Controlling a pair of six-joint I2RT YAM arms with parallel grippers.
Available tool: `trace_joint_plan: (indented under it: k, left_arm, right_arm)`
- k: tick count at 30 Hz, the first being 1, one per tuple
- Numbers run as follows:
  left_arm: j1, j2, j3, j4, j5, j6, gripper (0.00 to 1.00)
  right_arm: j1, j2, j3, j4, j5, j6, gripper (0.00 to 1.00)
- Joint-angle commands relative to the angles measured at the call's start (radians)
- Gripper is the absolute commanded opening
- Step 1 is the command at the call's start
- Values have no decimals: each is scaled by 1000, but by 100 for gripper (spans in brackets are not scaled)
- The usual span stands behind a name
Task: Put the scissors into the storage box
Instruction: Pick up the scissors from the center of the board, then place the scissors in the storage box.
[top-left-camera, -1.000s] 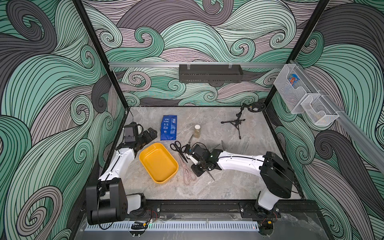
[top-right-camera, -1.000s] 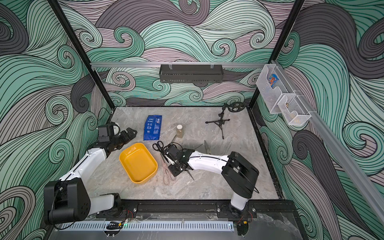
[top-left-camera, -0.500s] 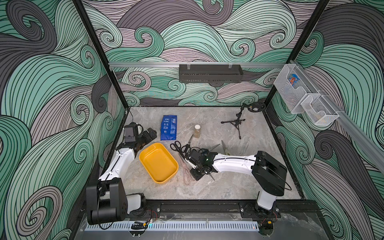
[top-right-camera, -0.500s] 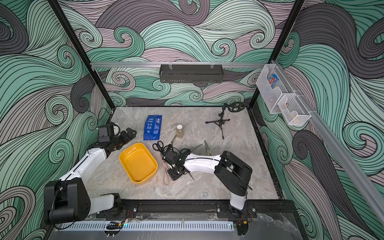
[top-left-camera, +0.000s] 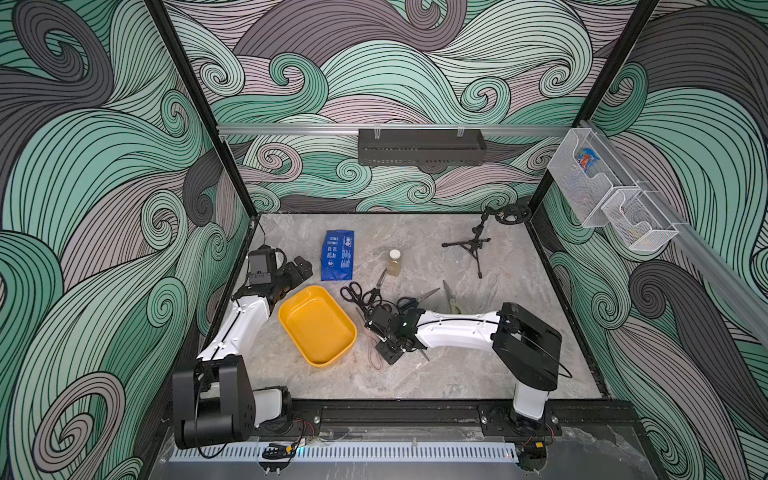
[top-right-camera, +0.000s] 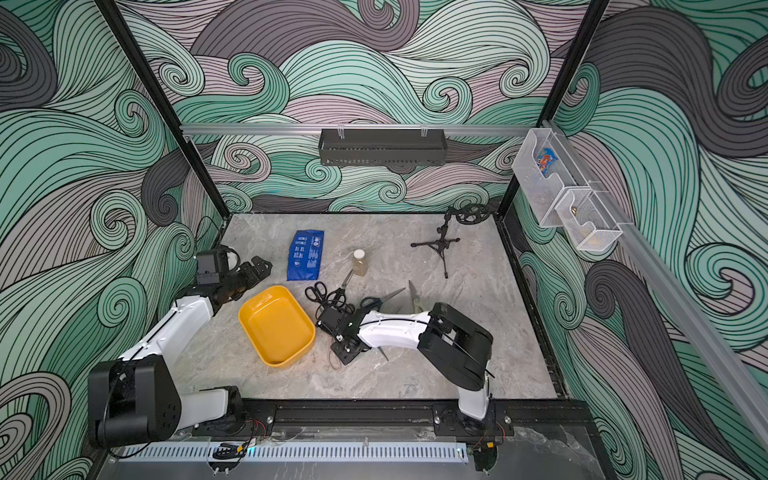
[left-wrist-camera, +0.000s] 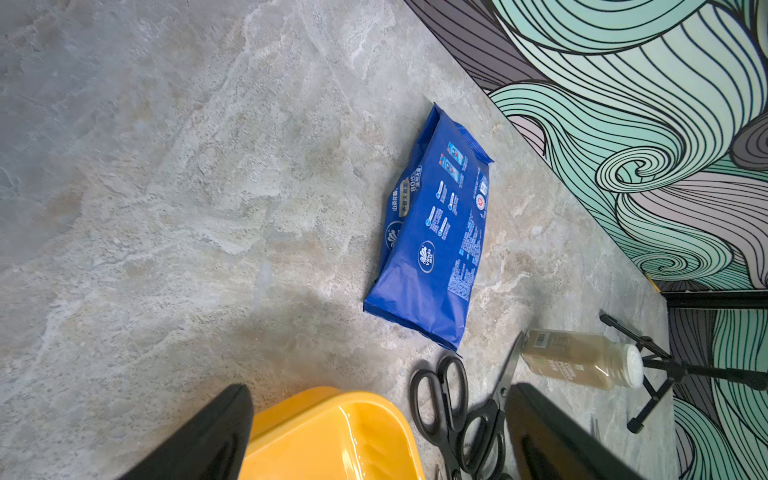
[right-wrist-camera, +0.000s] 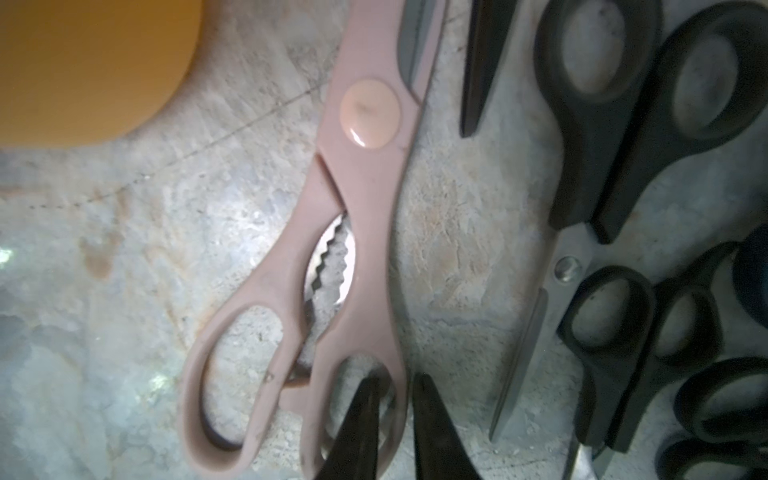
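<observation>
Pink shears (right-wrist-camera: 365, 199), flat on the tabletop (top-left-camera: 457, 374) nearer its front edge beside the empty yellow box (top-left-camera: 318, 328): my right gripper (right-wrist-camera: 395, 388) has just narrowed from part-open to a pinch on one handle loop, so lifting can likely begin.

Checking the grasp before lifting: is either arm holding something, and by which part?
The right gripper's fingers pinch the pale pink plastic-handled kitchen shears by the outer rim of one handle loop. The left gripper is open and holds nothing.
</observation>
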Motion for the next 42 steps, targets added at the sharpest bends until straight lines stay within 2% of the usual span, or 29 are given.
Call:
trace_joint_plan:
  k: [1, 5, 12, 18, 22, 27, 32, 37, 42]
  left_arm:
    - [3, -12, 19, -27, -23, 9, 99]
    - [4, -15, 18, -27, -25, 7, 98]
    - [10, -18, 3, -16, -35, -13, 99]
    - [33, -22, 13, -8, -5, -45, 99]
    - [59, -15, 10, 19, 32, -106, 98]
    - [140, -11, -34, 80, 130, -215, 99]
    - [239, -12, -100, 87, 178, -284, 98]
    - [317, -27, -171, 107, 139, -297, 99]
    - [340, -38, -161, 84, 44, -255, 99]
  right_arm:
    - [2, 55, -12, -33, 15, 6, 10]
    - [3, 46, -10, -36, 29, 11, 0]
    - [-7, -53, 2, -36, 82, -3, 0]
    - [-79, -182, 14, -34, 67, -14, 0]
    - [-99, -210, 78, -37, 96, -57, 0]
    - [-93, -154, 229, -36, 70, -98, 0]
    - [-38, -40, 384, -28, 57, -162, 0]
    - [20, 75, 488, -28, 1, -200, 0]
    - [57, 162, 545, -26, -30, -208, 0]
